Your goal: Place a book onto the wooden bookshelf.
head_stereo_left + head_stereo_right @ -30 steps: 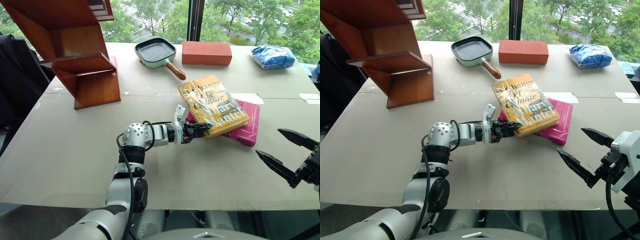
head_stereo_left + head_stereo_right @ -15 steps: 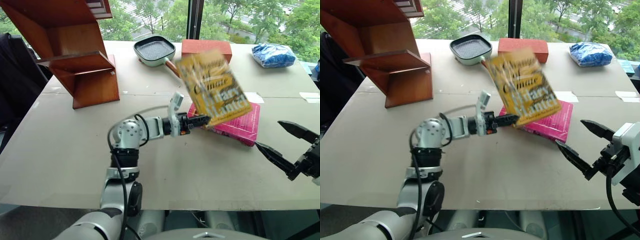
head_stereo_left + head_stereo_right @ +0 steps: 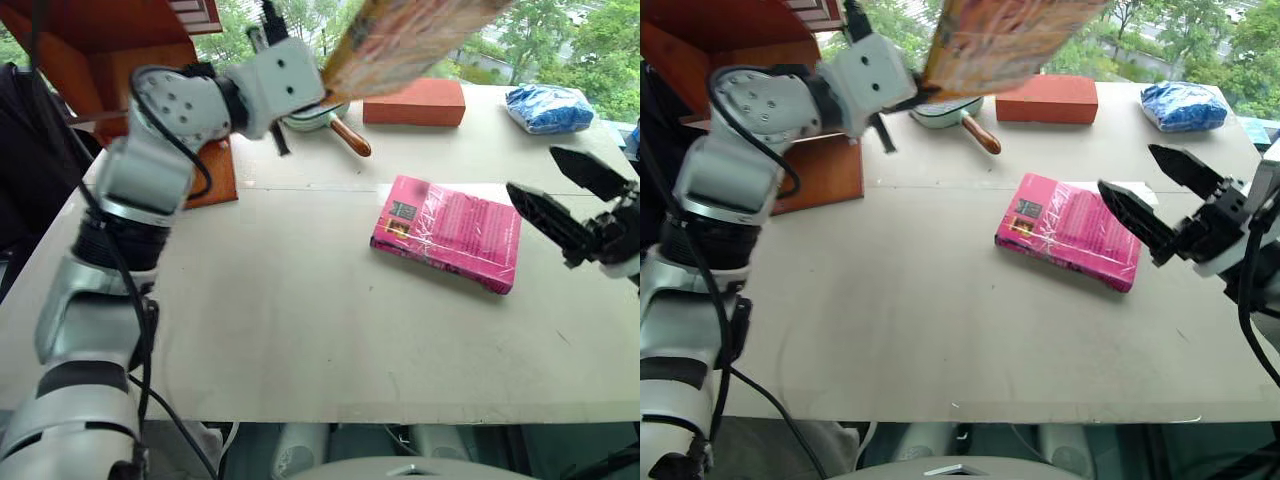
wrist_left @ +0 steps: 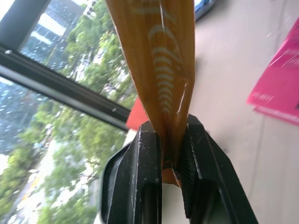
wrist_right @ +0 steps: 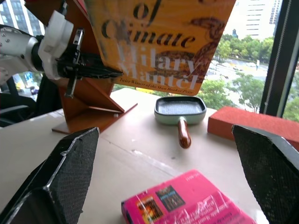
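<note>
My left gripper [image 4: 168, 135] is shut on the lower edge of the book [image 3: 400, 40], a yellow-orange paperback with pale lettering. It holds the book high above the back of the table, cover tilted, near the pan. The wooden bookshelf [image 3: 120, 60] stands at the back left, just beyond the raised left arm. From the right wrist, the book [image 5: 159, 42] hangs mostly to the right of the bookshelf [image 5: 88, 102]. My right gripper [image 3: 532, 170] hovers open and empty over the right side of the table, just right of a magenta-pink book [image 3: 450, 232].
The pink book lies flat mid-table. Along the back edge sit a green pan with a wooden handle [image 5: 180, 111], a red-orange brick [image 3: 415, 102] and a blue bag [image 3: 548, 108]. Windows rise behind the table.
My left arm has lifted the yellow book off the pink one and swung it up and back toward the shelf side. My right gripper has risen, staying open.
</note>
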You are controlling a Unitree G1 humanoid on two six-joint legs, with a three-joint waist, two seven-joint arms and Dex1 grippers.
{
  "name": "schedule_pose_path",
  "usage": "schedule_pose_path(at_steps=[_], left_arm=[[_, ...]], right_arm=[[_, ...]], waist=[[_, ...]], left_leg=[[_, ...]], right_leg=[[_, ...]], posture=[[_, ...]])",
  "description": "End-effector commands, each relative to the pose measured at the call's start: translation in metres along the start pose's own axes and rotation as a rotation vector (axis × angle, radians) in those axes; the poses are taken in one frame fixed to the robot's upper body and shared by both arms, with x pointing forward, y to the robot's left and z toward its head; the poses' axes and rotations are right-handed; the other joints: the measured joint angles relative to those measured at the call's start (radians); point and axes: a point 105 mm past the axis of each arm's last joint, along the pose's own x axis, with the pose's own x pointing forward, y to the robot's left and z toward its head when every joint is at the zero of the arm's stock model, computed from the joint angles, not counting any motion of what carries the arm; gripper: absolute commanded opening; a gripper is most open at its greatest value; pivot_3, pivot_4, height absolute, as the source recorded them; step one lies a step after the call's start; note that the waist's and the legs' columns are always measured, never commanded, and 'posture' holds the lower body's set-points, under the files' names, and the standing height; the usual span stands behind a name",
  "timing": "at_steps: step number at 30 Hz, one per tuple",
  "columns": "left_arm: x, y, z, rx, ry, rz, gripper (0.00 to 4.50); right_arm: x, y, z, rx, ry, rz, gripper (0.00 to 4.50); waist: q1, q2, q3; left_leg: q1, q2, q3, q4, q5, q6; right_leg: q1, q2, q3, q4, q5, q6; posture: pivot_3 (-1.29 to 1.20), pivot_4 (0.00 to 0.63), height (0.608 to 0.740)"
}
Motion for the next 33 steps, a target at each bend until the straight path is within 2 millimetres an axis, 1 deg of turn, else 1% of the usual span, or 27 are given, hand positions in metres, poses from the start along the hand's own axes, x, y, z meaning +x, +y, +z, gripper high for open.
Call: schedule_pose_path(at_steps=[1,4,8,10,12,14,17,18,21,23,28,33], left_arm=[[-0.034,0.041,-0.029,0.272,0.189,0.098,0.0],[-0.06,0.054,-0.05,0.354,0.338,0.086,0.0],[-0.087,0.065,-0.066,0.389,0.478,0.084,0.0],[-0.1,0.065,-0.076,0.378,0.545,0.069,0.0],[-0.114,0.062,-0.089,0.374,0.621,0.029,0.0],[-0.132,0.058,-0.105,0.356,0.73,-0.016,0.0],[-0.15,0.057,-0.118,0.333,0.835,-0.026,0.0],[-0.155,0.059,-0.122,0.327,0.868,-0.014,0.0],[-0.167,0.062,-0.128,0.319,0.931,-0.003,0.0],[-0.172,0.063,-0.132,0.319,0.964,-0.001,0.0],[-0.177,0.059,-0.138,0.313,1.001,-0.015,0.0],[-0.183,0.056,-0.143,0.301,1.038,-0.034,0.0]], right_arm=[[0.015,0.006,0.009,0.054,-0.052,0.081,4.5],[0.025,0.007,0.009,0.067,-0.054,0.129,4.5],[0.035,0.007,0.005,0.085,-0.055,0.175,4.5],[0.04,0.01,0.006,0.101,-0.063,0.201,4.5],[0.043,0.013,0.006,0.109,-0.068,0.224,4.5],[0.047,0.013,0.006,0.105,-0.067,0.23,4.5],[0.054,0.007,0.004,0.079,-0.054,0.201,4.5],[0.055,0.009,0.003,0.08,-0.049,0.213,4.5],[0.057,0.017,0.002,0.09,-0.044,0.26,4.5],[0.06,0.018,0.001,0.09,-0.041,0.262,4.5],[0.064,0.017,-0.007,0.049,0.01,0.236,4.5],[0.064,0.02,-0.008,0.04,0.032,0.234,4.5]], waist=[[-0.011,0.0,0.001],[-0.012,-0.001,0.001],[-0.007,-0.002,0.002],[-0.012,-0.002,0.002],[-0.017,-0.002,0.002],[-0.018,-0.002,0.002],[-0.02,-0.002,0.003],[-0.02,-0.002,0.003],[-0.019,-0.002,0.003],[-0.017,-0.002,0.003],[-0.018,-0.002,0.003],[-0.018,-0.002,0.003]], left_leg=[[0.0,0.0,0.0,0.0,0.0,0.0],[-0.001,0.001,0.0,-0.002,0.0,0.0],[-0.006,0.001,-0.001,0.0,0.0,0.0],[-0.007,0.001,-0.001,0.001,0.0,0.0],[-0.007,0.001,-0.001,0.001,0.0,0.0],[-0.006,0.001,-0.001,0.001,0.0,0.0],[-0.004,0.002,-0.001,0.002,0.0,0.0],[-0.003,0.002,-0.001,0.002,0.0,0.0],[-0.002,0.002,-0.001,0.002,0.0,0.0],[-0.002,0.003,-0.001,0.002,0.0,0.0],[-0.002,0.003,0.001,0.003,0.0,0.0],[-0.002,0.003,0.001,0.003,0.0,0.0]], right_leg=[[0.0,0.0,0.0,0.0,0.0,0.0],[-0.001,-0.001,-0.001,0.0,0.0,0.0],[-0.003,-0.002,-0.004,-0.001,0.0,0.001],[-0.004,-0.002,-0.003,-0.001,0.001,0.002],[-0.004,-0.002,-0.003,0.0,0.001,0.002],[-0.005,-0.001,-0.003,0.003,0.001,0.002],[-0.005,0.0,-0.002,0.006,0.001,0.002],[-0.005,0.0,-0.002,0.007,0.001,0.002],[-0.005,0.001,-0.002,0.008,0.001,0.001],[-0.005,0.001,-0.002,0.009,0.001,0.001],[-0.005,0.001,-0.001,0.008,0.001,0.001],[-0.005,0.001,-0.001,0.009,0.001,0.001]], posture=[[0.0,0.15,0.74],[0.0,0.15,0.74],[0.0,0.15,0.74],[0.0,0.15,0.74],[0.0,0.15,0.74],[0.0,0.15,0.74],[0.0,0.15,0.74],[0.0,0.15,0.74],[0.0,0.15,0.74],[0.0,0.15,0.74],[0.0,0.15,0.74],[0.0,0.15,0.74]])
